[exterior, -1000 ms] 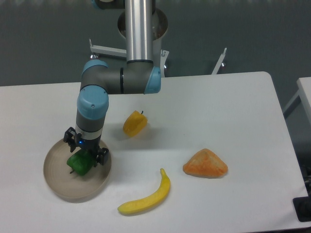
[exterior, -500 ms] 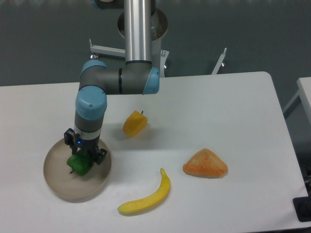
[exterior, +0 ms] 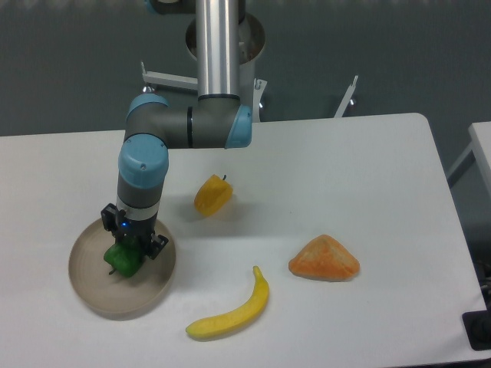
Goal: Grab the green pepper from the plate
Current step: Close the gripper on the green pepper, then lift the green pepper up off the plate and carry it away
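Bench (exterior: 345, 176): white top, carrying all items listed below.

Arm (exterior: 143, 165): grey and blue, reaching down over the plate at the left.

Plate (exterior: 88, 287): round beige dish with a low rim, near the front left edge of the bench.

Banana (exterior: 234, 310): yellow, lying just right of the plate. Not concerned in the task.

Orange wedge-shaped item (exterior: 324, 261): well apart to the right.

Yellow pepper (exterior: 212, 195): behind and right of the plate, apart from it.

Gripper (exterior: 130, 247): lowered onto the plate, fingers set narrowly about the green pepper; full closure cannot be told, the pads being hidden.

Green pepper (exterior: 123, 259): on the plate, near its centre, between the fingers.

Step in hand: grasping is judged under way. A firm squeeze, then a straight lift clear of the plate, is called for next.

Change noted: against the earlier frames the fingers are drawn closer in, and the gripper is shifted slightly leftward with the pepper.
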Controlling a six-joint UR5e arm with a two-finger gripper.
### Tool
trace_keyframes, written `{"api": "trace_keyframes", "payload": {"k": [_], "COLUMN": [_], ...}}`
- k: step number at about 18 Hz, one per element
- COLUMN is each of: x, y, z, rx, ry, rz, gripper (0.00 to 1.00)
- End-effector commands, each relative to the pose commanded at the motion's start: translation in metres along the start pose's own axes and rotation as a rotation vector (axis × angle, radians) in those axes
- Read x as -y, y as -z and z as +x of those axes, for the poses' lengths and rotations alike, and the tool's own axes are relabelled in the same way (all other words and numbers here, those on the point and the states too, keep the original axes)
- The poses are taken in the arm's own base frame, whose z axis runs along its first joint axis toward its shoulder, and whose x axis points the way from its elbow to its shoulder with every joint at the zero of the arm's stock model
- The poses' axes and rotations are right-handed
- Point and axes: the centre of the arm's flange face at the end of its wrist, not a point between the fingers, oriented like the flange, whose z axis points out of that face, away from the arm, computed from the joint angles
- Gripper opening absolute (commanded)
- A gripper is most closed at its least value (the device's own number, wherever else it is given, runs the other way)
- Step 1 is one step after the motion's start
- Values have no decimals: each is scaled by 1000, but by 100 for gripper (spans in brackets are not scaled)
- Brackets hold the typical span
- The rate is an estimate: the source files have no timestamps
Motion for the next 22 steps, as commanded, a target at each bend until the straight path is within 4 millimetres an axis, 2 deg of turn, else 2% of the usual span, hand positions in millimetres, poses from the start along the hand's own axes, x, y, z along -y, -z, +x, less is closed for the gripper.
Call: {"api": "trace_keyframes", "payload": {"k": [4, 6, 10, 16, 19, 22], "x": [5, 4, -12, -63, -90, -113], "y": [17, 34, 63, 120, 134, 144], "z": [-6, -11, -47, -129, -168, -198], "rx": [18, 33, 68, 118, 134, 161], "ry": [-1, -32, -84, -172, -217, -226], "rz": [23, 39, 59, 47, 11, -10], "gripper": [55, 55, 55, 55, 55, 55]}}
